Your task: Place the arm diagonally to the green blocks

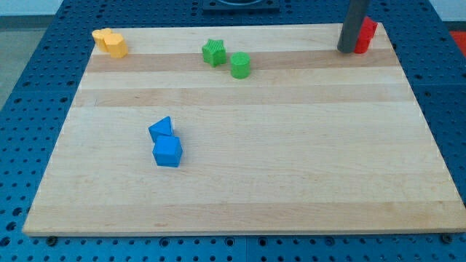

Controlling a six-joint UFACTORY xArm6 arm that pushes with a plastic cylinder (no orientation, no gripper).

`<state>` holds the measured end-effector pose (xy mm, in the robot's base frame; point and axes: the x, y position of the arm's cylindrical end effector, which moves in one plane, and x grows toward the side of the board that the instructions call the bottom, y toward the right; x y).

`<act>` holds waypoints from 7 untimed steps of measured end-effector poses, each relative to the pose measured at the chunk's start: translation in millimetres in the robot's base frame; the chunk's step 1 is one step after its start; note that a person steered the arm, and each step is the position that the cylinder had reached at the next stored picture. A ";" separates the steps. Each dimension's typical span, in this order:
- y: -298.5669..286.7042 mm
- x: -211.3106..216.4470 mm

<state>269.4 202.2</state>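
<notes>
Two green blocks sit near the view's top, left of centre: a green star block (213,52) and a green cylinder (240,65) just below and to its right, close together. My tip (347,50) is at the view's top right, far to the right of the green blocks, at about their height. It stands right beside the red blocks (366,34), which it partly hides.
Two yellow blocks (110,42) lie at the board's top left corner. A blue triangle block (162,129) and a blue cube (167,151) touch each other left of centre. The wooden board (291,145) rests on a blue perforated table.
</notes>
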 end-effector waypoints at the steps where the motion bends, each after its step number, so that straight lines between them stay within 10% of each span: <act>1: -0.5 1.8; 7: -9.5 100.4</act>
<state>369.7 192.8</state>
